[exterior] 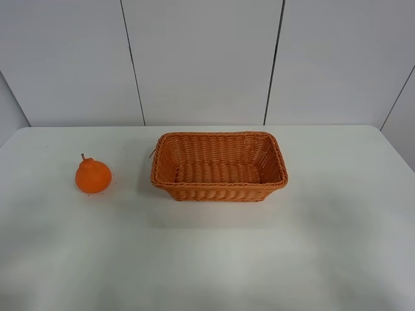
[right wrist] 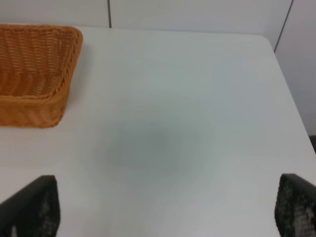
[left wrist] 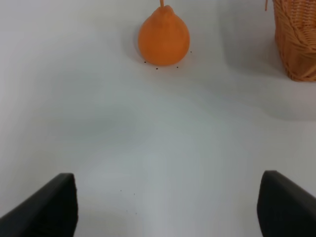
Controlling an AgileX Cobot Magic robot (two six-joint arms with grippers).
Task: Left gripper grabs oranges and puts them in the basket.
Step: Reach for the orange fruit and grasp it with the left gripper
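The orange (exterior: 93, 175), bright and round with a knob top and short stem, sits upright on the white table left of the basket (exterior: 219, 167). The basket is an empty woven wicker rectangle at the table's middle. Neither arm shows in the exterior high view. In the left wrist view my left gripper (left wrist: 168, 212) is open and empty, its two black fingertips (left wrist: 47, 207) wide apart above bare table, with the orange (left wrist: 164, 37) well ahead and a basket corner (left wrist: 297, 37) off to the side. In the right wrist view my right gripper (right wrist: 163, 212) is open and empty, the basket (right wrist: 34, 74) ahead.
The white table (exterior: 207, 259) has a rounded far right corner and edge (right wrist: 291, 98). White wall panels (exterior: 201, 58) stand behind it. Small dark specks (left wrist: 157, 67) lie on the table around the orange.
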